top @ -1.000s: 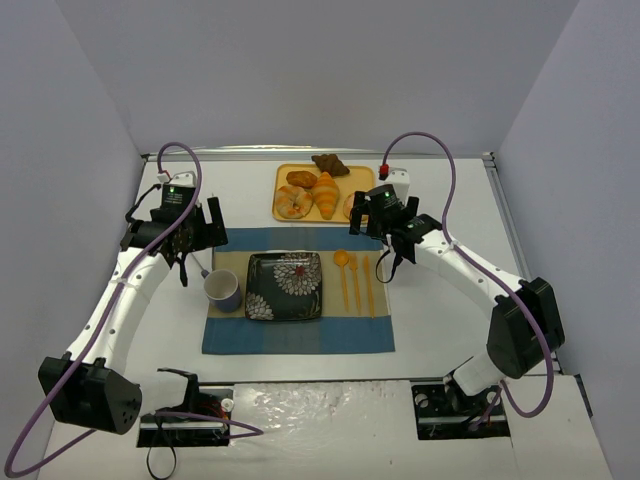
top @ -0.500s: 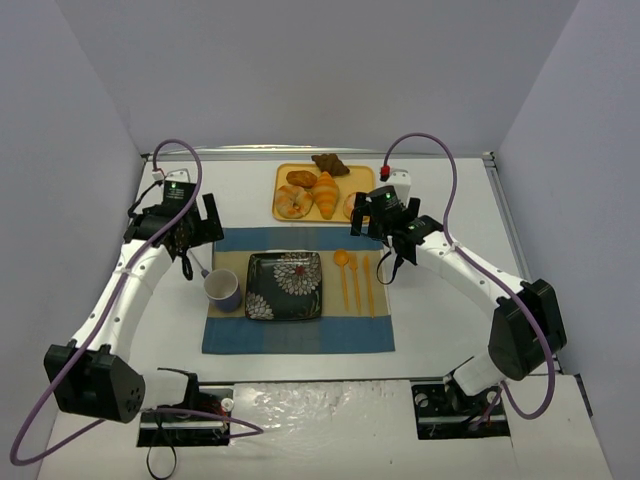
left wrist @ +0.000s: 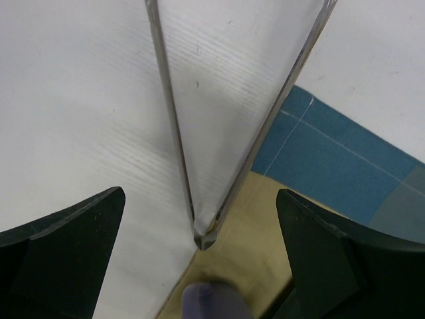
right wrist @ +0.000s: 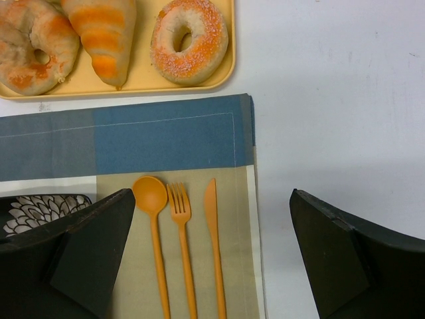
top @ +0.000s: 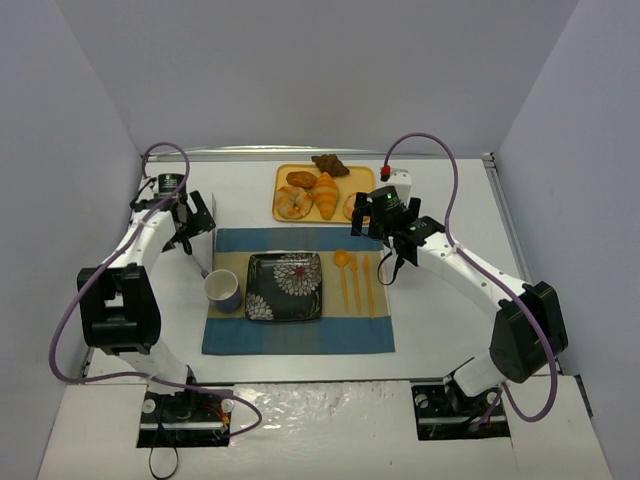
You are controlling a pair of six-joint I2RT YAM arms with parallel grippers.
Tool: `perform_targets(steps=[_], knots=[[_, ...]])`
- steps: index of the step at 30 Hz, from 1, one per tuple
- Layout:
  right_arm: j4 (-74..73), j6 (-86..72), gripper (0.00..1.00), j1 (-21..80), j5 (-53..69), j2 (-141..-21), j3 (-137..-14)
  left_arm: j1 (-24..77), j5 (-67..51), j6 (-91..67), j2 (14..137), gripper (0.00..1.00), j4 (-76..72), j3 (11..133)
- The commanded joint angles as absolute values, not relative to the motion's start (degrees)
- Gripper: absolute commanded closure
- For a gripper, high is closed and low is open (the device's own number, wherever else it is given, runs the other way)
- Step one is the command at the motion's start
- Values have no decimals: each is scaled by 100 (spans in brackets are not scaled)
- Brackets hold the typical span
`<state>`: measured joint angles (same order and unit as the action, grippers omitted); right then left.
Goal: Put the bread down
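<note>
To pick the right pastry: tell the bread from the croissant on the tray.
The bread is round and knotted; the croissant is long and tapers to a point. The bread has pale patches; the croissant has orange bands. Both are golden-orange and lie side by side on the yellow tray.

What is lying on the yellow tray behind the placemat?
The bread, a croissant, a ring donut and a brown roll lie on the tray. A dark pastry sits at its far edge. From above, the right arm covers most of the donut.
</note>
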<state>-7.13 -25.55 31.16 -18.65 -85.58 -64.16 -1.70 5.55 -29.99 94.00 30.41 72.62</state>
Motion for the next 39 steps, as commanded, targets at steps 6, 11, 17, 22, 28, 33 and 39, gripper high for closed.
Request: perform_targets(steps=[6,11,17,22,28,33,39], knots=[[-534,-2422,0,3074,-1960,-8461,-6568,-431,-407,-2949,9961,3,2082,7928],[-518,-2391,0,3050,-1942,-8560,-6601,-439,-185,-2892,10221,3,2276,7981],[-475,-2411,0,3042,-1923,-8597,-6608,-439,329,-2893,10284,3,2577,7969],[-457,-2462,0,3041,-1863,-8621,-6618,-439,500,-2935,10257,3,2706,7851],[-457,-2477,0,3043,-1856,-8529,-6581,-439,306,-2918,10236,3,2398,7566],[-457,-2466,0,3050,-1863,-8519,-6574,-439,148,-2923,10236,3,2214,7454],[-448,-2487,0,3046,-1828,-8550,-6570,-431,0,-2879,10082,3,1828,7168]])
